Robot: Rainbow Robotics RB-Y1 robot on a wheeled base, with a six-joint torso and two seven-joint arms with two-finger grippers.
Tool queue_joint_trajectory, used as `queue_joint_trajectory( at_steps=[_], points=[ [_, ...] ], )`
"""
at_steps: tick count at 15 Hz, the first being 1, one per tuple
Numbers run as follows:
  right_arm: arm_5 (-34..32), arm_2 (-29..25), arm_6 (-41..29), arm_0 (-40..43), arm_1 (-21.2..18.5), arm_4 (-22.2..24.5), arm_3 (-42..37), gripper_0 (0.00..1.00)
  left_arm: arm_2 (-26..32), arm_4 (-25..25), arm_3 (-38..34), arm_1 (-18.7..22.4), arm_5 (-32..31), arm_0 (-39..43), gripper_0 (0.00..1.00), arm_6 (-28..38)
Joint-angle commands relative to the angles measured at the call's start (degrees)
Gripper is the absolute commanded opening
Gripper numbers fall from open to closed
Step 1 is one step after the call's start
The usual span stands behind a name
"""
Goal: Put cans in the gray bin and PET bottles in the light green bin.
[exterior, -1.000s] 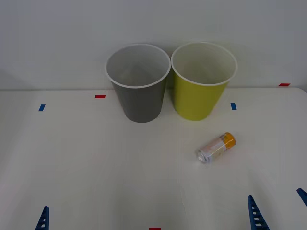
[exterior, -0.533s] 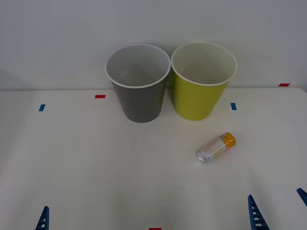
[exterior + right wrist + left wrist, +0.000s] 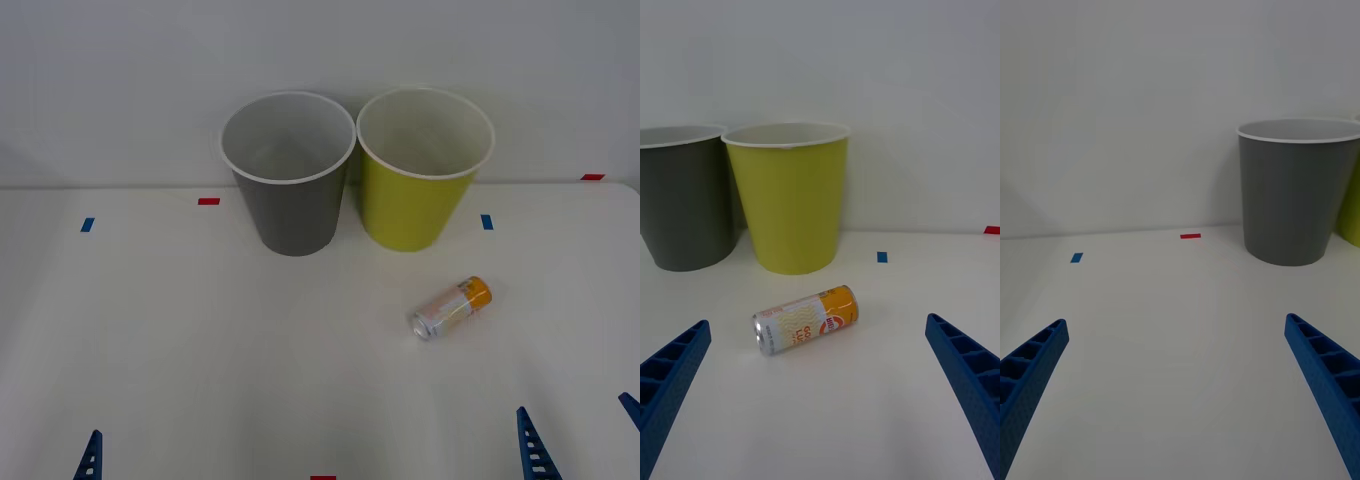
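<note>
A slim can (image 3: 450,308) with an orange end and a white-pink label lies on its side on the white table, in front of the light green bin (image 3: 410,212). To that bin's left, close beside it, stands the gray bin (image 3: 295,215). Both bins are upright with pale insides. My right gripper (image 3: 572,405) is open near the table's front right edge, and the can (image 3: 806,320) lies ahead of its fingers, apart from them. My left gripper (image 3: 1176,322) is open at the front left, with the gray bin (image 3: 1292,202) farther ahead. PET bottles are out of view.
Small blue tape marks (image 3: 87,224) and red tape marks (image 3: 208,201) dot the table (image 3: 200,330). A white wall rises just behind the bins. Bare tabletop spreads across the left and middle.
</note>
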Motion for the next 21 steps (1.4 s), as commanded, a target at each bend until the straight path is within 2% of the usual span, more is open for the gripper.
queue_joint_trajectory(
  at_steps=[1,21],
  points=[
    [0.0,0.0,0.0,0.0,0.0,0.0,0.0,1.00,0.0,0.0,0.0,0.0,0.0,0.0,1.00,0.0],
    [0.0,0.0,0.0,0.0,0.0,0.0,0.0,1.00,0.0,0.0,0.0,0.0,0.0,0.0,1.00,0.0]
  ],
)
